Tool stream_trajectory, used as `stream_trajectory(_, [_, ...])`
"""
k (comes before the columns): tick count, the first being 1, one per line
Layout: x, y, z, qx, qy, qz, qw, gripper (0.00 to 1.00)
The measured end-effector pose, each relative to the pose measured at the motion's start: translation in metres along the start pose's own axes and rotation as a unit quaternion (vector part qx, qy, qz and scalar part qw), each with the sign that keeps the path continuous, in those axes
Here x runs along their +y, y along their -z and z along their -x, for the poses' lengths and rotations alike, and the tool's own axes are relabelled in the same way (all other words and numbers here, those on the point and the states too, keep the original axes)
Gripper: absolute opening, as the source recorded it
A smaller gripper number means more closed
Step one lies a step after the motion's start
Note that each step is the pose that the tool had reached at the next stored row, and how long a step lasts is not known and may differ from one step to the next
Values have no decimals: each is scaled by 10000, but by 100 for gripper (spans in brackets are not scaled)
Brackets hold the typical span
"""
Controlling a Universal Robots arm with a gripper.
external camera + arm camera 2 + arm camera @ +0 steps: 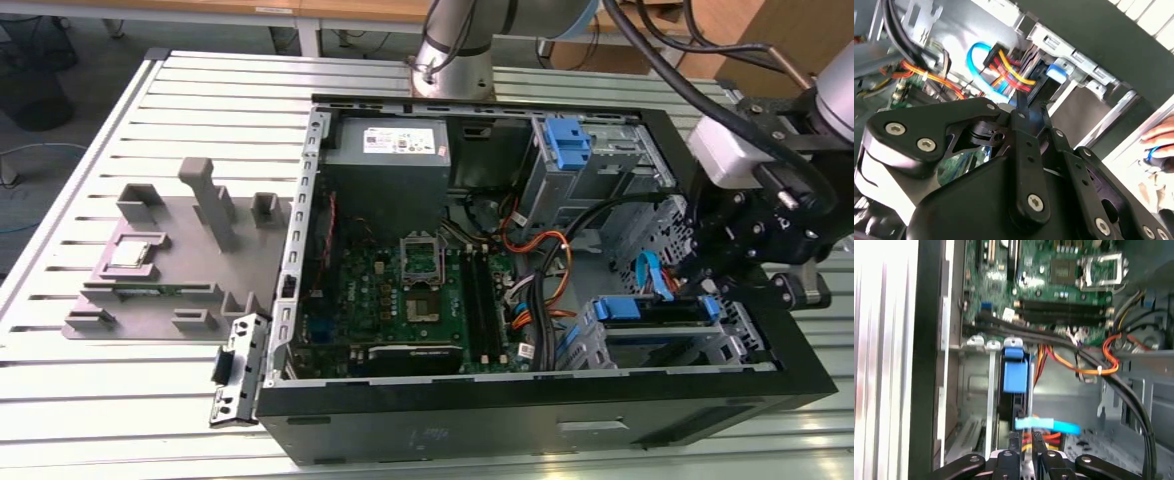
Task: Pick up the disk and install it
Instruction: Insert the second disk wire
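So, quick rundown of where things stand:

Scene: an open computer case (534, 400) lies on its side on a slatted counter (147, 400), with a grey parts tray (174, 260) off to the exterior view's left.

Disk: the disk (650, 318), going by its blue carrier, already sits down in the drive cage (727, 345) at the near corner of the case on the exterior view's right. In the first wrist view the blue tab of the disk (1015, 376) stands between the cage rails.

Gripper: the gripper (714, 262) hangs just over that cage, by the light blue cable (649, 272). In the first wrist view its fingertips (1014, 442) sit close together, nearly closed, with nothing visibly between them.

Contact: can't say whether the tips are touching the carrier or only hovering near it.

Progress: looks mostly done as a guess, since the disk is in its bay and not in the gripper. Whether it's fully seated or clicked in can't be told.

Other: a second blue carrier (569, 142) sits in the far bay, and a person's hand (1159, 150) shows outside the case in the second wrist view.
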State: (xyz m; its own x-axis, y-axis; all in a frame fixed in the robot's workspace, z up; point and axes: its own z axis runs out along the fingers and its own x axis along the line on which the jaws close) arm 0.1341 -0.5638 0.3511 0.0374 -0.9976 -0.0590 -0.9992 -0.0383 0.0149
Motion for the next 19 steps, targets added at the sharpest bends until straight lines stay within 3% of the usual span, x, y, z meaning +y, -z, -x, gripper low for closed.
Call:
stream_trajectory(1, [-2, -1, 0, -3, -4, 77, 10000, 25])
stream_trajectory(2, [-1, -1, 0, -3, -5, 87, 10000, 25])
stream_trajectory(19, [-2, -1, 0, -6, -8, 141, 9999, 25])
